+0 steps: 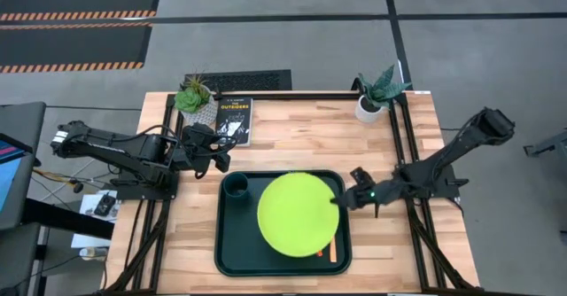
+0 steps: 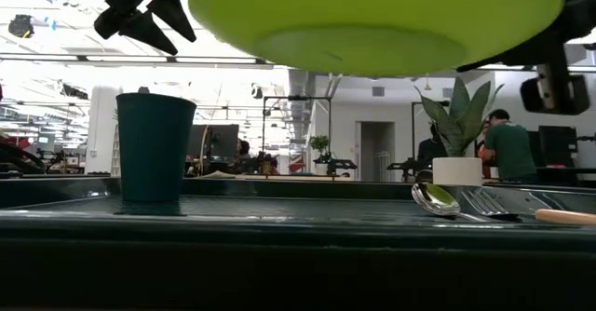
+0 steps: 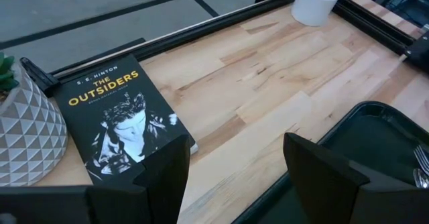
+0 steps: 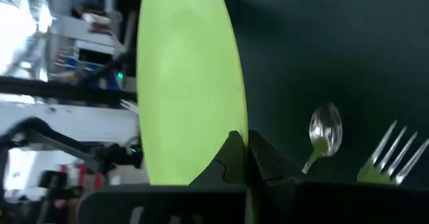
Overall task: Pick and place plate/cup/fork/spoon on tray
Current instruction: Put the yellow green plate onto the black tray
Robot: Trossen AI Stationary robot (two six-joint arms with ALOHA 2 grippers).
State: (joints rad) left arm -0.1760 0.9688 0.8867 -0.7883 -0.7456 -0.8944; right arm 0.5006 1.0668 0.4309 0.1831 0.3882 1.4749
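Note:
The lime-green plate (image 1: 299, 214) hangs above the dark green tray (image 1: 232, 243), clear of it in the low view (image 2: 372, 13). My right gripper (image 1: 340, 200) is shut on the plate's right edge. The dark green cup (image 1: 236, 186) stands upright on the tray's far left part. The spoon (image 2: 436, 199) and the fork (image 2: 494, 204) lie on the tray's floor below the plate; an orange handle (image 1: 333, 250) shows past the plate's edge. My left gripper (image 1: 217, 159) is open and empty above the table, between the book and the tray. My right gripper pinches the plate's rim (image 4: 240, 127) between its two fingers, one above and one below, at the edge facing the table's right side. The fingers come about level from the right. The plate is lifted clear of the tray and roughly level.
A black book (image 1: 234, 119) lies at the far left, beside a patterned plant pot (image 1: 195, 101). A white plant pot (image 1: 370, 108) stands at the far right. Bare wood lies between the book and that pot. People stand in the room behind.

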